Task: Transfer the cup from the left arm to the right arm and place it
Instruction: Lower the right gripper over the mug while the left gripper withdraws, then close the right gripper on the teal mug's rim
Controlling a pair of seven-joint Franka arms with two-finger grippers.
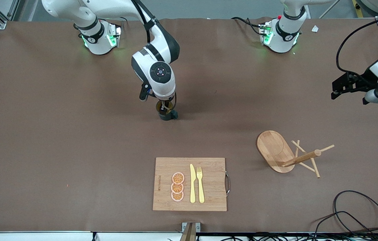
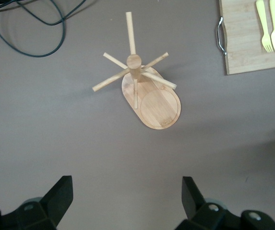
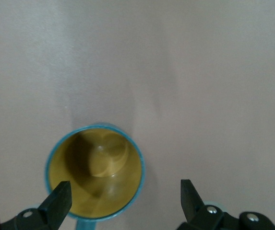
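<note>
Bench point(image 1: 58, 134): brown surface filling the front view.
Cutting board point(image 1: 165, 197): lower centre of the front view, metal handle toward the left arm's end; it carries three orange slices point(image 1: 177, 186), a yellow knife point(image 1: 192, 184) and a yellow fork point(image 1: 200, 184).
Mug tree point(image 1: 301, 158): wooden, lower right of the front view, standing upright on its oval base.
Left gripper point(image 2: 127, 196): right edge of the front view, up over the bench near the mug tree, fingers apart, holding nothing.
Right gripper point(image 3: 125, 199): centre of the front view, low over the cup, fingers apart, one over the rim, not clamped.
Cup point(image 3: 95, 172): teal, yellow-brown inside, upright on the bench under the right gripper, middle of the front view.
</note>
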